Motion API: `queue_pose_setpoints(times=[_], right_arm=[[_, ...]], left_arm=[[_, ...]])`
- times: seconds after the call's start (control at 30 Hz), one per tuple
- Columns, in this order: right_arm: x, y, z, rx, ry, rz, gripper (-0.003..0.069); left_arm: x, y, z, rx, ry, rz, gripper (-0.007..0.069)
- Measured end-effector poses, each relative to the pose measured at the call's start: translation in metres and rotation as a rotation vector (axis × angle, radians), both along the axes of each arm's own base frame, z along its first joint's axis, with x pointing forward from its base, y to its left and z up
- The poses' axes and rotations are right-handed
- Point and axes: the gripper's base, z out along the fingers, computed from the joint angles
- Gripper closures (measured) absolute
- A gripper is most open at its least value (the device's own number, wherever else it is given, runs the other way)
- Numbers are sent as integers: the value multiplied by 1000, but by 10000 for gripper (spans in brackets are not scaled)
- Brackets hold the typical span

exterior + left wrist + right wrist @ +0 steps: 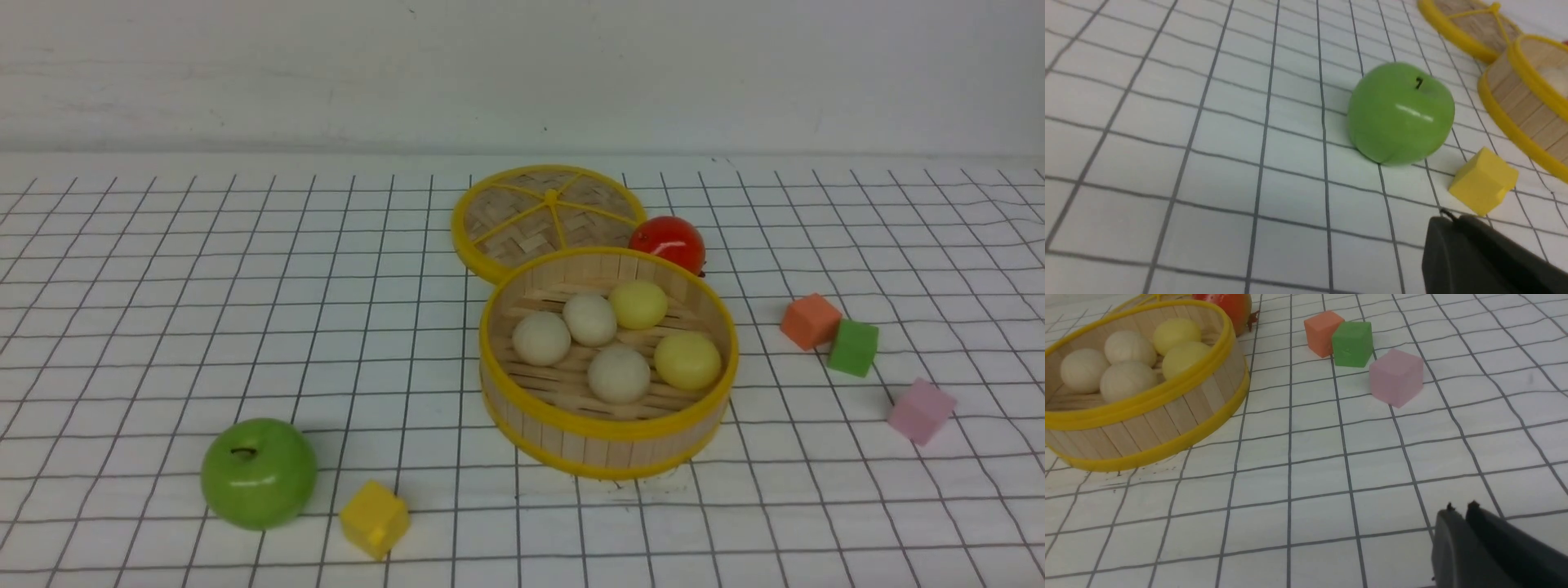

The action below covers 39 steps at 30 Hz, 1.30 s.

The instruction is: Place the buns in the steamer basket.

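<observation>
all five buns [619, 339], three cream-white and two pale yellow, lie inside the steamer basket [608, 441]. its woven lid [545, 216] lies flat at the basket's eleven o'clock, a red fruit [668, 242] at one o'clock. the left gripper [1447, 220] is closed, empty; the right gripper [1461, 509] has its fingertips nearly together, holding nothing.

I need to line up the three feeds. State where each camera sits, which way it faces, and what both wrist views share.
Front: between the arms, facing forward at the steamer basket holding five buns; no arm shows.
Left wrist: on the left arm, facing the green apple; the shut left gripper shows.
Right wrist: on the right arm, facing three cubes; the right gripper shows.
Shared: the basket.
</observation>
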Motion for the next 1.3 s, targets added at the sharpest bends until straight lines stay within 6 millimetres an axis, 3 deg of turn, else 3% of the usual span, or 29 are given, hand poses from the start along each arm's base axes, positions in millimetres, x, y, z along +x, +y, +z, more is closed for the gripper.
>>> queue_pose_setpoints(times=[1.3], right_arm=[[0,0,0,0,0,0,573]], left_arm=[[0,0,0,0,-2,-4,637]])
